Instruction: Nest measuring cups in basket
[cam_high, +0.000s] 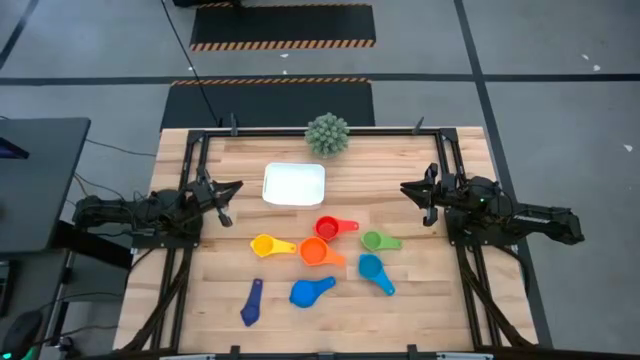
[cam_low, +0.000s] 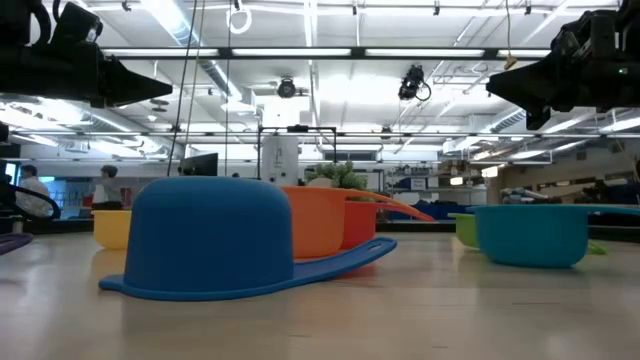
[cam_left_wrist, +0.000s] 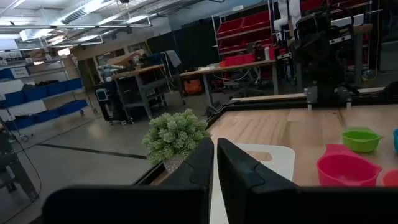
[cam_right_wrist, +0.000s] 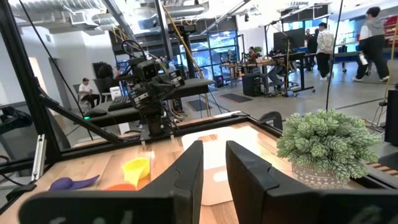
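The white basket (cam_high: 293, 184) lies flat on the table's far middle, with nothing in it; it also shows in the left wrist view (cam_left_wrist: 273, 158) and the right wrist view (cam_right_wrist: 214, 158). The cups lie loose on the table nearer than the basket: red (cam_high: 330, 228), yellow (cam_high: 268, 245), orange (cam_high: 316, 252), green (cam_high: 376, 240), light blue (cam_high: 375, 270), blue (cam_high: 308, 291) and navy (cam_high: 251, 303). The blue cup (cam_low: 210, 240) lies mouth down. My left gripper (cam_high: 236, 188) hovers left of the basket, shut and empty. My right gripper (cam_high: 406, 188) hovers right of it, slightly open and empty.
A spiky grey-green ball plant (cam_high: 327, 134) stands at the table's far edge just behind the basket. A dark metal frame (cam_high: 200, 140) runs along the table's far and side edges. There is bare wood between each gripper and the cups.
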